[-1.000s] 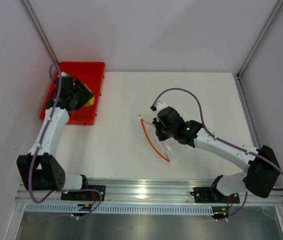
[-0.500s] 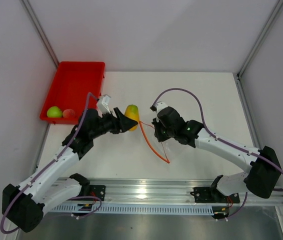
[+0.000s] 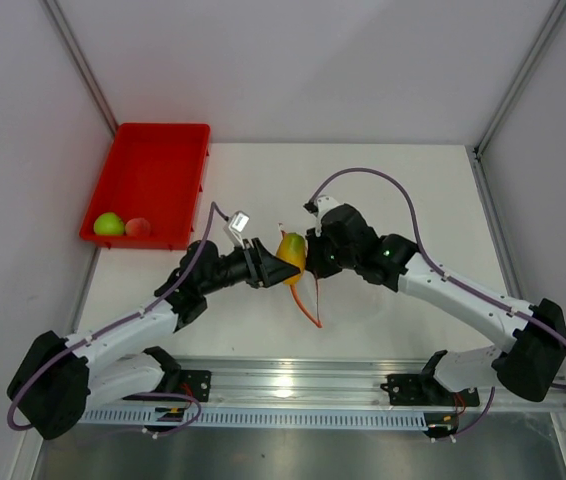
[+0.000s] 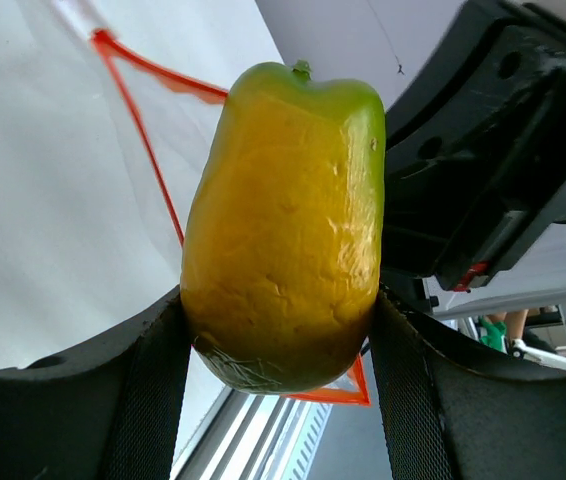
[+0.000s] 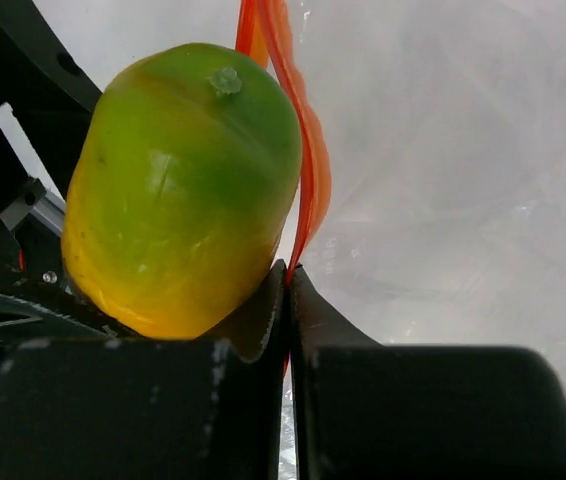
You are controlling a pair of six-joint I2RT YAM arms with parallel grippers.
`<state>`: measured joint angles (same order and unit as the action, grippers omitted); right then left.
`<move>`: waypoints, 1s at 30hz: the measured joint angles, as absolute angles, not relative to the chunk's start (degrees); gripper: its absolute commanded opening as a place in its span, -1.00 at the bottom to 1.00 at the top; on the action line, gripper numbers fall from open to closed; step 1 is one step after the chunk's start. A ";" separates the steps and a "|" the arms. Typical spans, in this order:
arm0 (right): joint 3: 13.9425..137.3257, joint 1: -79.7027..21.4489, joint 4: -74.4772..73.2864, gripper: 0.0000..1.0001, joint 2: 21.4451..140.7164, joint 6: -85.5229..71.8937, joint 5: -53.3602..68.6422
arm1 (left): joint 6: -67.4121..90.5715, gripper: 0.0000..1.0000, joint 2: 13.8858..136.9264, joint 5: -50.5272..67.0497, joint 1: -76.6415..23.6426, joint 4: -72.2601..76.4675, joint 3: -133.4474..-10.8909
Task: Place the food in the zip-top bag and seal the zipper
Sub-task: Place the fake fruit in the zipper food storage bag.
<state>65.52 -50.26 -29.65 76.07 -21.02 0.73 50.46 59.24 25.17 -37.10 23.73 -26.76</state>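
My left gripper [image 3: 281,266] is shut on the yellow-orange fruit [image 3: 291,258], which has a green top; it fills the left wrist view [image 4: 283,230]. The fruit sits at the mouth of the clear zip-top bag [image 3: 321,285], right beside its orange-red zipper [image 3: 308,300]. My right gripper [image 3: 319,262] is shut on the zipper strip [image 5: 303,160] and holds that edge up; the fruit [image 5: 178,190] touches its left finger. The green fruit [image 3: 109,223] and the pinkish-orange fruit [image 3: 138,227] lie in the red tray's near end.
The red tray [image 3: 153,165] stands at the table's far left. The two arms meet at the middle of the white table [image 3: 413,190]. Grey walls and metal frame posts [image 3: 518,80] close in the sides.
My left arm carried the yellow-orange fruit out of the red tray and rightward to the bag's mouth. My right gripper kept hold of the zipper and raised the bag's edge slightly.
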 measured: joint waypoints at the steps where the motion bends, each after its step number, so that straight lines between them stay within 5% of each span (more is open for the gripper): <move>1: 65.52 -49.89 -29.93 -1.00 76.01 -21.26 0.64 | 51.31 -0.99 60.47 24.99 -37.41 24.80 -26.79; 30: 62.08 -46.59 -21.82 -1.00 74.56 -30.57 4.80 | 60.47 -0.99 74.26 22.06 -43.07 21.04 -32.60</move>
